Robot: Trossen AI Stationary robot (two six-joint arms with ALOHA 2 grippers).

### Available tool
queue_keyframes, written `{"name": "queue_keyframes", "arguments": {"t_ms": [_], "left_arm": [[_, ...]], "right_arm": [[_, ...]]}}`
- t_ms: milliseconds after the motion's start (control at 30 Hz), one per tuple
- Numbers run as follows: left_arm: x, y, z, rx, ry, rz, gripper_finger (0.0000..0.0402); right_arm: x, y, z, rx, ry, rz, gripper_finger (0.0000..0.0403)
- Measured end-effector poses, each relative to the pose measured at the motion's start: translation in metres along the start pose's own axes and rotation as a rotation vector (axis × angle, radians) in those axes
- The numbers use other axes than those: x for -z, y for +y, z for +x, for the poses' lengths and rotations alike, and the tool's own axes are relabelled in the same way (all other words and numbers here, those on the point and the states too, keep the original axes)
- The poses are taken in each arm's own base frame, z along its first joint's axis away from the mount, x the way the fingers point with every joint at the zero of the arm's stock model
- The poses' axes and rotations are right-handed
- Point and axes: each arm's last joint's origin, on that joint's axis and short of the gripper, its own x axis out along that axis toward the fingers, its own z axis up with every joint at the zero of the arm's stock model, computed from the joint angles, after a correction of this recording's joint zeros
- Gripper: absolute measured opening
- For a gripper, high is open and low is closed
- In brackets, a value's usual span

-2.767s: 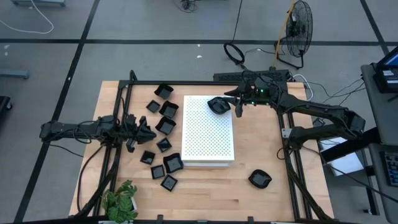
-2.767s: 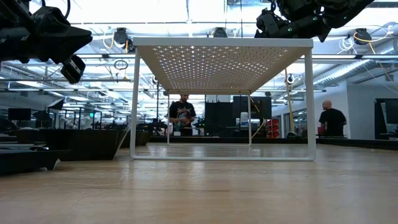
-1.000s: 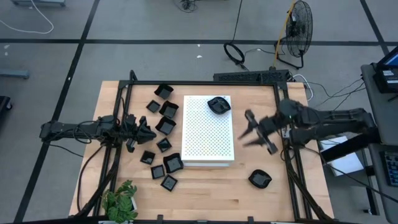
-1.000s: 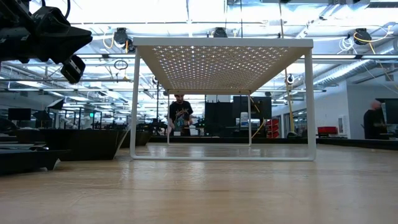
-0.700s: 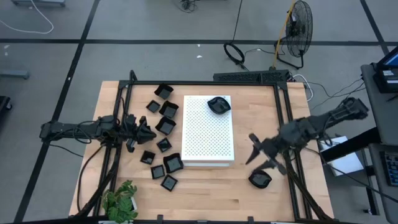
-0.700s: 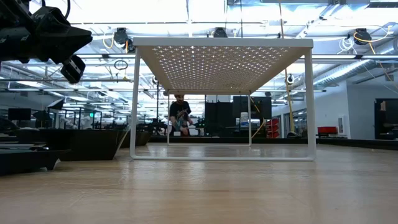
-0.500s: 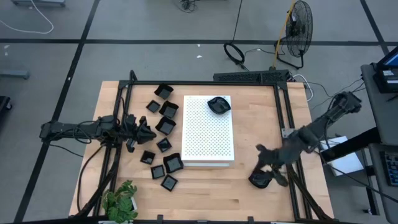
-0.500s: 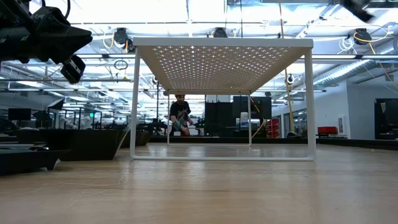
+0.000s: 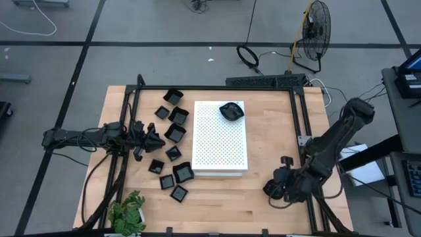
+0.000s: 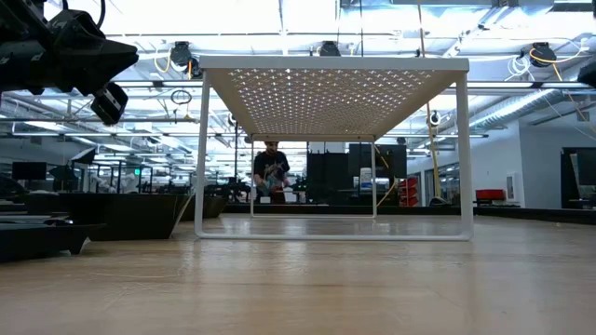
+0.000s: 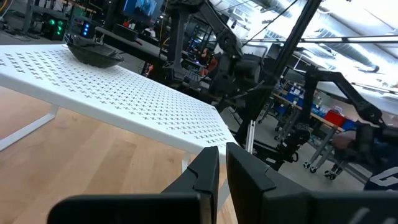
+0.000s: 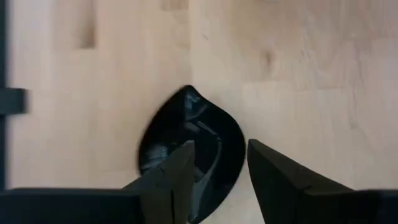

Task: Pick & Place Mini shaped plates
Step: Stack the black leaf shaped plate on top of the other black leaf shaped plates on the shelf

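Note:
A rounded black mini plate point(image 12: 186, 143) lies on the wood near the table's near right corner. My right gripper point(image 12: 217, 165) hangs over it, pointing steeply down and open. One finger is over the plate's hollow and the other is past its rim. In the high view the gripper point(image 9: 279, 186) covers most of this plate point(image 9: 270, 191). Another rounded plate point(image 9: 230, 110) rests on the far end of the white perforated board point(image 9: 220, 151). Several square plates point(image 9: 176, 133) lie left of the board. My left gripper point(image 9: 160, 140) waits there, shut and level, holding nothing.
Black frame rails point(image 9: 300, 131) run along the table's sides. A potted plant point(image 9: 128, 212) stands at the near left corner. The board stands on legs point(image 10: 200, 158) above the table. People point(image 10: 272, 172) stand in the room behind. Bare wood lies between the board and the right rail.
My right gripper has swung from beside the board's right edge toward the table's near edge and down, tipping from nearly level to steeply downward. It now hangs over the rounded plate at the near right. The plates have not moved.

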Motion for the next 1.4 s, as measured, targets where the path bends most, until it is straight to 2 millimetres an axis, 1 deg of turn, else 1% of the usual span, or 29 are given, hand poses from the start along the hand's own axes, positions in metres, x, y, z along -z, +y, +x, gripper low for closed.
{"name": "queue_keyframes", "arguments": {"t_ms": [133,233,367,567,733,900,1133,1400], "left_arm": [[0.000,0.000,0.000,0.000,0.000,0.000,0.0031],[0.000,0.000,0.000,0.000,0.000,0.000,0.0031],[0.000,0.000,0.000,0.000,0.000,0.000,0.0031],[0.000,0.000,0.000,0.000,0.001,0.000,0.0031],[0.000,0.000,0.000,0.000,0.000,0.000,0.0031],[0.000,0.000,0.000,0.000,0.000,0.000,0.0031],[0.000,0.000,0.000,0.000,0.001,0.000,0.0031],[0.000,0.000,0.000,0.000,0.001,0.000,0.0031]], "right_arm": [[0.009,-0.004,0.018,0.066,0.053,-0.020,0.0146],[0.016,-0.008,0.030,0.083,0.066,-0.025,0.0145],[0.023,-0.013,0.043,0.062,0.052,0.003,0.0139],[0.033,-0.020,0.055,0.046,0.040,0.007,0.0135],[0.036,-0.023,0.059,0.049,0.045,0.004,0.0132],[0.036,-0.021,0.059,0.017,0.060,-0.001,0.0117],[0.034,-0.016,0.059,-0.063,0.077,0.019,0.0090],[0.032,-0.010,0.058,-0.150,0.093,0.033,0.0074]]}}
